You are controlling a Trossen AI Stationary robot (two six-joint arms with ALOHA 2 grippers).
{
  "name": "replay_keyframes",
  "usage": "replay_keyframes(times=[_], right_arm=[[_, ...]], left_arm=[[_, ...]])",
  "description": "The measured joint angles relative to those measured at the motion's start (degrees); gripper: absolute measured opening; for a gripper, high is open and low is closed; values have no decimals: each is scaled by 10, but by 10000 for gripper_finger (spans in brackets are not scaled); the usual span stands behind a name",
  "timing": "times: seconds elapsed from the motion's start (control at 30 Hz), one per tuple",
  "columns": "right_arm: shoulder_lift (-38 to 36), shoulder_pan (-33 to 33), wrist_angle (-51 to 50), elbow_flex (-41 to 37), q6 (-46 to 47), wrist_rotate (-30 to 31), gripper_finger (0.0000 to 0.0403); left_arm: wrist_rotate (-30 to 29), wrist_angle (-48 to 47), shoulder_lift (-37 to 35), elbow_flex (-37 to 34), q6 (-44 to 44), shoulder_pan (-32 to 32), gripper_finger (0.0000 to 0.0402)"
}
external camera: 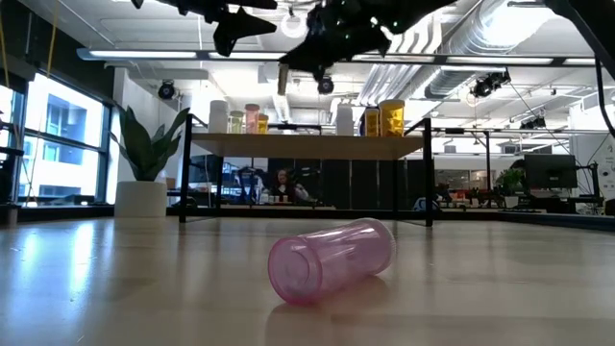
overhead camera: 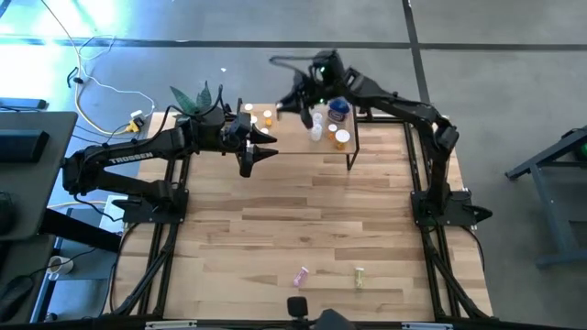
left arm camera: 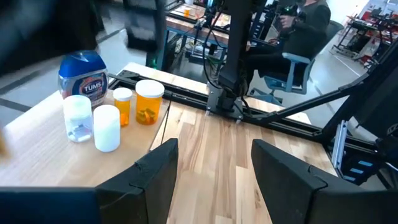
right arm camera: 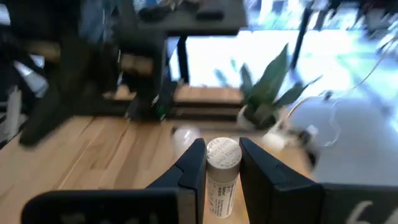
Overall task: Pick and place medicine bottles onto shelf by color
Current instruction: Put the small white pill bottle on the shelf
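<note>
Right gripper [right arm camera: 222, 163] clamps white-capped bottle [right arm camera: 221, 174] above shelf [overhead camera: 303, 148] at table's 12 o'clock — likely light, rigid, slippery; grip mid-body. Left gripper [left arm camera: 214, 163] fingers apart, empty.

Shelf top, right end: crowded; the blue bottle [overhead camera: 338, 110], an orange bottle [overhead camera: 342, 138] and white bottles [overhead camera: 316, 128] stand close together on the shelf [overhead camera: 303, 147].
Shelf top, middle: bare board between that cluster and the small orange bottle [overhead camera: 267, 116] near the left end.
Air above the shelf: both arms crowd in, the left hand [overhead camera: 260, 152] with fingers spread, the right hand [overhead camera: 305, 103] clamped on a white bottle [right arm camera: 221, 168].
Far left corner: a potted plant [overhead camera: 197, 97] blocks it.
Table centre: wide open wood.
Front edge: a pink bottle [overhead camera: 300, 275] lying down, a yellow-green bottle [overhead camera: 359, 276] near it.
</note>
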Motion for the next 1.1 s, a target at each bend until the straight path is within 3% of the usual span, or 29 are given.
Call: replay_keyframes(times=[0.23,0.6,1.0,1.1], right_arm=[[-1,-18,-65,86,-43,-1,55],[-4,-37,-105,132,-58,-12,55],[-96,-51,-222,137,-88,-19,55],[-114,-51,-236,136,-90,-44,55]], left_arm=[[0,0,0,0,-4,0,193],[0,1,0,0,-11,0,193],[0,13,0,0,-11,0,193],[0,20,0,0,-11,0,193]])
